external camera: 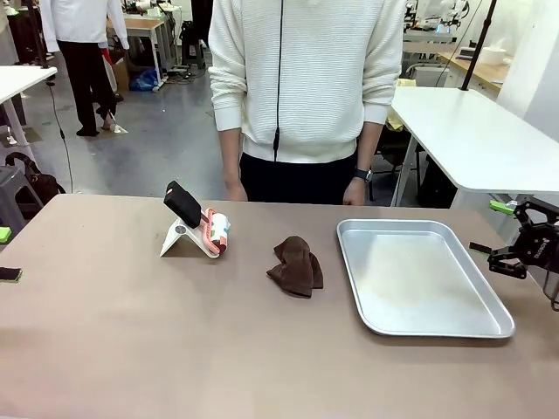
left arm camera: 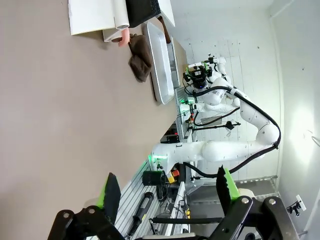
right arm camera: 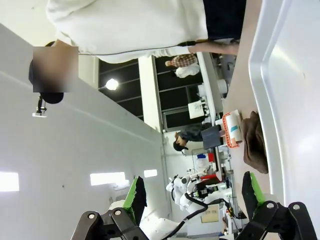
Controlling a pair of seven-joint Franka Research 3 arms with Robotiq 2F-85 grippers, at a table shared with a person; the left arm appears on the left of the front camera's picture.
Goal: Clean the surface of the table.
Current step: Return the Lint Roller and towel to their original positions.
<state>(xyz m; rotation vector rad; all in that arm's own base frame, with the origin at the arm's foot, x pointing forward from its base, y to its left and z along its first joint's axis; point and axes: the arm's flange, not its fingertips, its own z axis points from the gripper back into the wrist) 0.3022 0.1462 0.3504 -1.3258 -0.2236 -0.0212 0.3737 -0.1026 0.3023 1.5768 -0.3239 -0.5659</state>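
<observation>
**Brown table with tray, cloth and stand; both grippers at the edges**

The table (external camera: 131, 349) is the largest thing in the front view. Its top is smooth, matte, brownish-taupe, and it runs across the whole width of the picture from the near edge to the person at the far side. The surface looks even in colour, and I cannot make out any stains or crumbs on it.

The person (external camera: 306, 78) stands behind the far edge in a white ribbed sweater, with both hands hanging down near the table edge.

On the right part of the table lies a silver metal tray (external camera: 489, 330) — rectangular, with rounded corners and a low rim, and nothing lies in it. Just left of the tray, but not touching it, there is a crumpled dark brown cloth (external camera: 295, 266). Further left stands a white folded stand (external camera: 179, 237), which carries a black object (external camera: 183, 205) tilted on top and a roll with an orange-red and white label (external camera: 216, 230) on its right side.

The right gripper (external camera: 502, 234) hangs beyond the right edge of the table — its green-padded fingers are spread apart and hold nothing. In the left wrist view the left gripper (left arm camera: 167, 192) is over the table's edge, also with its jaws wide apart and empty.
</observation>
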